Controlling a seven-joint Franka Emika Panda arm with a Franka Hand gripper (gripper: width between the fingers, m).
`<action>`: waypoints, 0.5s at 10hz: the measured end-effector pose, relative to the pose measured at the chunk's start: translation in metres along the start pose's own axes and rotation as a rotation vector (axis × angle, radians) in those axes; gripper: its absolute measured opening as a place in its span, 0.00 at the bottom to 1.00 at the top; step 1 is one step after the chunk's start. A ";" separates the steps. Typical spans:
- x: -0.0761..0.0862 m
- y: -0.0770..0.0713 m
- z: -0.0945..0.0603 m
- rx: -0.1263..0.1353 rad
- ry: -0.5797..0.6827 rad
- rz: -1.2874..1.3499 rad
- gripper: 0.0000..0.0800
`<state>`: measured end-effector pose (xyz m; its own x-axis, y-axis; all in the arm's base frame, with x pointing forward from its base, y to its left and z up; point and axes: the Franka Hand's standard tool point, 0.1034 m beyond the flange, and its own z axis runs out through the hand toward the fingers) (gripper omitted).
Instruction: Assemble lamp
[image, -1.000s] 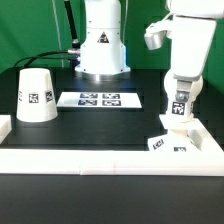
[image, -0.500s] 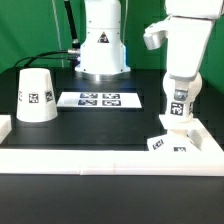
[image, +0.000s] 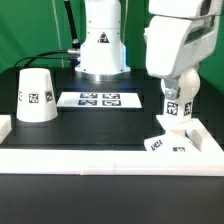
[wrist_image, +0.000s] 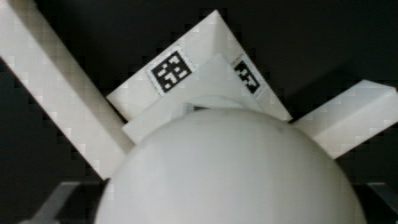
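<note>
The lamp's round bulb (wrist_image: 222, 165) sits upright on the tagged blocky base (image: 165, 142), which stands in the front corner of the tabletop (image: 110, 130) at the exterior view's right, against the low white wall (image: 90, 156) along the front edge. The tool (image: 175, 112) comes straight down from above and is clamped on the bulb. The cone shade (image: 36, 95) stands well apart near the edge at the exterior view's left, and the marker board (image: 98, 99) lies mid-tabletop toward the rear edge.
</note>
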<state>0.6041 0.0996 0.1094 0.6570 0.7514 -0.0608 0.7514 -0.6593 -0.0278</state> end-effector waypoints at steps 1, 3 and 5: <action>0.000 0.000 0.000 0.003 0.002 0.092 0.72; 0.000 -0.001 0.000 0.008 0.007 0.286 0.72; 0.001 -0.002 0.001 0.020 0.010 0.482 0.72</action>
<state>0.6035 0.1019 0.1088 0.9308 0.3603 -0.0614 0.3599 -0.9328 -0.0179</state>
